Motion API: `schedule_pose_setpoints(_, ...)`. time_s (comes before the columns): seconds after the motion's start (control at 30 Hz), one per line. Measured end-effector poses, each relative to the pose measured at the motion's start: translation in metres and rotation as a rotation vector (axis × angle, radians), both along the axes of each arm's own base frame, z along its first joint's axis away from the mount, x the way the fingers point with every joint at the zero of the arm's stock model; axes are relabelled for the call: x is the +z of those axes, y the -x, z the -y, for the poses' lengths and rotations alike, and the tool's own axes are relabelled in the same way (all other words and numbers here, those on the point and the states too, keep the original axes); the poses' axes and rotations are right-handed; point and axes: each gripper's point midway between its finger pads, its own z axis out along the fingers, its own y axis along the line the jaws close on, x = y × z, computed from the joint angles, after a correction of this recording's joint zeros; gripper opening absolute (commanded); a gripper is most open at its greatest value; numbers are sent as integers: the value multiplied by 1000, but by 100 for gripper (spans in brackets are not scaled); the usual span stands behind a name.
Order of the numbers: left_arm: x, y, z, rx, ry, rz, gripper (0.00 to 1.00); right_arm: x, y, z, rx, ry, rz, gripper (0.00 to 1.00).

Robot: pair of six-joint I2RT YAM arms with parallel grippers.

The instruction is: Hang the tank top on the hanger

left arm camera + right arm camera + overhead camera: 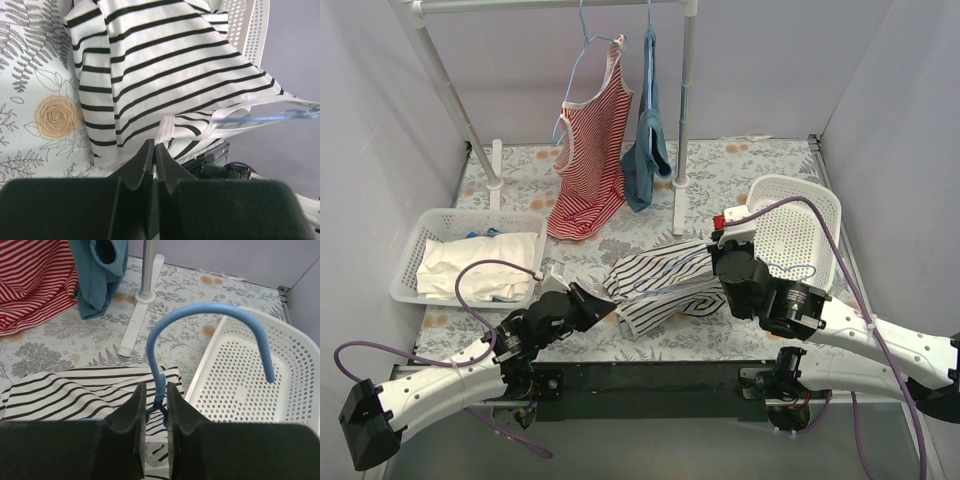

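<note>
I am looking down on a floral-print surface (pixel 740 170) with both arms reaching in from the near edge. A white sleeveless tank top with thin black stripes (pixel 665 290) lies bunched in the middle of the surface, between the two arms.

My left pincer (pixel 600 302) has its fingers pressed together on a white-trimmed edge of the tank top; the left wrist view shows the trim pinched right at the fingertips (pixel 154 147).

My right pincer (pixel 722 252) is clamped on the thin light-blue wire hanger (pixel 210 310), gripping the twisted neck just below the hook, which arches upright above the fingers in the right wrist view. The hanger's wire shows beside a white-trimmed strap of the tank top in the left wrist view; how much of it lies inside the fabric I cannot tell.

Just to the right of the tank top sits a white perforated plastic basket (pixel 800 215), tilted. At the left of the surface, well apart, a white lattice basket (pixel 420 225) holds crumpled white cloths (pixel 480 262). At the back, a white rack (pixel 688 100) carries a red-and-white striped top (pixel 590 150) and, beside it, a plain blue garment (pixel 648 140).
</note>
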Motion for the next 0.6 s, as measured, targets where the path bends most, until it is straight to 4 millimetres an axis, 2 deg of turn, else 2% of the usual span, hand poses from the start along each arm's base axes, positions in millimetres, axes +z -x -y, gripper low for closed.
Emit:
schedule_pose_setpoints(0.2,6,-18,-7,42,10,6,0,3,4,7,13,-37,11,1)
schedule_pose_setpoints(0.4,11,-32,-11,32,13,13,0,-4,5,9,16,-23,5,1)
schedule_pose_setpoints(0.6,44,-24,9,-124,26,106,0,-10,2,10,-13,32,4,1)
